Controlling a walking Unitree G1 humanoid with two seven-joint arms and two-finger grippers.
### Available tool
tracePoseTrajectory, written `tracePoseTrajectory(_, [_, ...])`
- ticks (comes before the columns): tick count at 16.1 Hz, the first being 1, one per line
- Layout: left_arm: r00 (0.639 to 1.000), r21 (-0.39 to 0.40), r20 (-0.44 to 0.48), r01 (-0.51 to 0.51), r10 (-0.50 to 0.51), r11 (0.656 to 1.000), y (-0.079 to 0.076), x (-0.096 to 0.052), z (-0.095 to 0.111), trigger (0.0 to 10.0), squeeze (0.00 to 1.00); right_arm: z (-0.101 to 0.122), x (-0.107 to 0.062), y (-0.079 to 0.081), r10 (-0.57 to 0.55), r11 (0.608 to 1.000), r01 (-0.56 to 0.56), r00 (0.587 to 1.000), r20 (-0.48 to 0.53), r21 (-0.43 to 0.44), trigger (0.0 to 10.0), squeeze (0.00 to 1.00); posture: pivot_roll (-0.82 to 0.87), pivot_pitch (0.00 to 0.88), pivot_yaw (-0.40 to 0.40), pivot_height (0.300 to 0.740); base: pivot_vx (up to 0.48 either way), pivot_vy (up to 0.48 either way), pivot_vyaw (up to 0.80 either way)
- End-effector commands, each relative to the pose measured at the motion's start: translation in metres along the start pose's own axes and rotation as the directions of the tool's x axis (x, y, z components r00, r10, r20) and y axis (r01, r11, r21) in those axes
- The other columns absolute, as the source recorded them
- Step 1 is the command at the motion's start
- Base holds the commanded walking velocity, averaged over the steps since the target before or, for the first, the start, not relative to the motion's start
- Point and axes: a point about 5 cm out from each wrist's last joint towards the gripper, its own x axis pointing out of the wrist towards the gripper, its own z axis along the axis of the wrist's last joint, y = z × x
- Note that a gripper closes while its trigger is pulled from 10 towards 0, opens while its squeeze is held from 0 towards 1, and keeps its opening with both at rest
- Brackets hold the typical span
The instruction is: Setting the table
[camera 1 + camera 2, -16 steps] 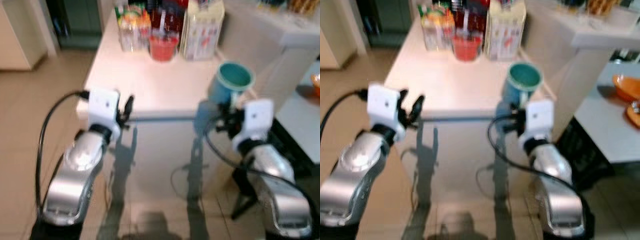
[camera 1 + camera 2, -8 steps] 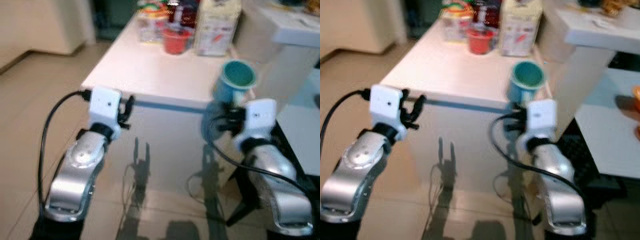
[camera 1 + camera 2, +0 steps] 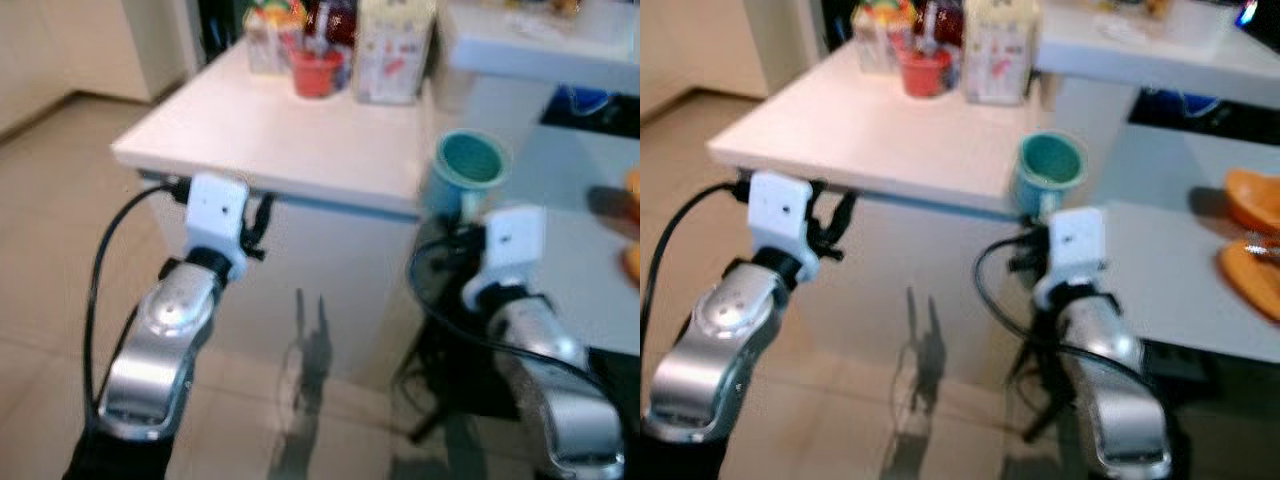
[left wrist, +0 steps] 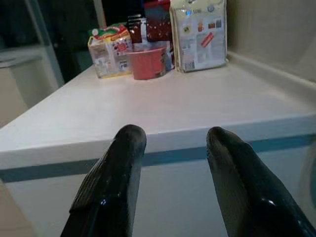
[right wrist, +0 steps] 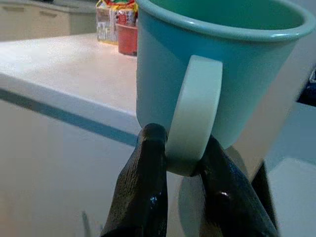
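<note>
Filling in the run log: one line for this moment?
right claw: shut on mug handle | left claw: open, empty, facing counter edge

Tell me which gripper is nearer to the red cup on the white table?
Left. The left gripper hangs open before the table edge, facing the red cup; the right gripper, holding the teal mug, is farther to the side.

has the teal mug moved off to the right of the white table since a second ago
Yes. The teal mug, held by the right gripper, now sits past the white table corner, toward the grey surface.
</note>
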Motion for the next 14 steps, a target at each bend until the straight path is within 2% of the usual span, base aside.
tracePoseTrajectory(1, [1.000, 0.005, 0.008, 0.011, -0.011, 1.000, -0.002, 0.001, 0.001, 10.0, 0.00, 0.002, -0.003, -0.008, -0.048, 0.998, 0.048, 0.999, -0.001, -0.029, 10.0, 0.00, 0.02, 0.000, -0.016, 0.740, 0.000, -0.480, 0.00])
tracePoseTrajectory(4, [1.000, 0.006, 0.012, 0.017, -0.018, 1.000, -0.005, 0.002, 0.001, 10.0, 0.00, -0.007, -0.007, -0.017, -0.112, 0.993, 0.110, 0.993, -0.044, -0.037, 10.0, 0.00, 0.02, 0.000, -0.013, 0.740, 0.000, -0.480, 0.00])
tracePoseTrajectory(14, [1.000, 0.013, 0.016, 0.022, -0.022, 1.000, -0.005, 0.003, -0.001, 10.0, 0.00, -0.008, -0.006, -0.016, -0.105, 0.994, 0.106, 0.992, -0.073, 0.011, 10.0, 0.00, 0.01, 0.000, -0.018, 0.740, 0.000, -0.480, 0.00])
